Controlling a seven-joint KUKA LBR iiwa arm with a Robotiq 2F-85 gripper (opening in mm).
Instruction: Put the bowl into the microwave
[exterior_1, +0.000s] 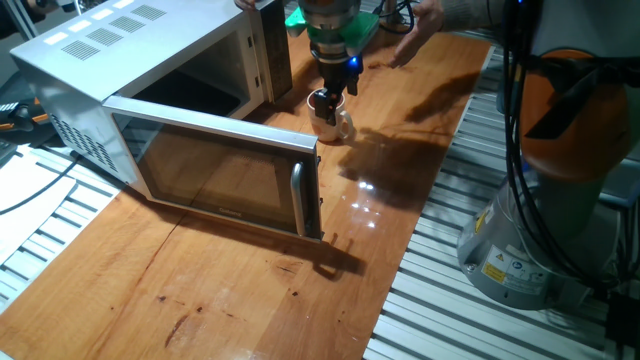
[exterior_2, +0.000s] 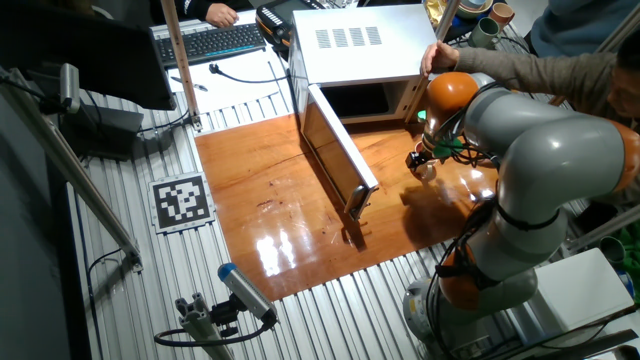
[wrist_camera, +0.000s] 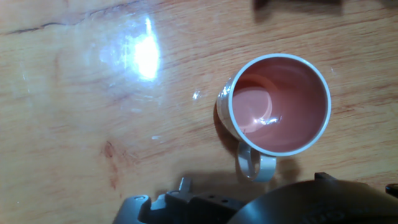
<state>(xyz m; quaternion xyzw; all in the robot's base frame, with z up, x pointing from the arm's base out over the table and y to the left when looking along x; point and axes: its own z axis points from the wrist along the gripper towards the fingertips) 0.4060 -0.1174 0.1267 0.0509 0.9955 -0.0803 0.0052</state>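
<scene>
The bowl (exterior_1: 333, 122) is a small cream cup with a side handle, standing upright on the wooden table just right of the microwave's open front. In the hand view the bowl (wrist_camera: 280, 106) shows its reddish-brown inside from straight above. My gripper (exterior_1: 330, 98) hangs right over its rim; its fingers are too dark and small to read. From the other side, the gripper (exterior_2: 424, 158) covers most of the bowl (exterior_2: 427, 170). The microwave (exterior_1: 90, 70) (exterior_2: 360, 40) stands with its door (exterior_1: 215, 170) (exterior_2: 335, 150) swung wide open and its cavity (exterior_1: 195, 90) showing empty.
A person's hand (exterior_1: 420, 30) reaches over the table behind the bowl, and a hand (exterior_2: 437, 55) rests at the microwave's right corner. The open door juts far out across the table. The arm's base (exterior_1: 520, 250) stands off the table's right edge.
</scene>
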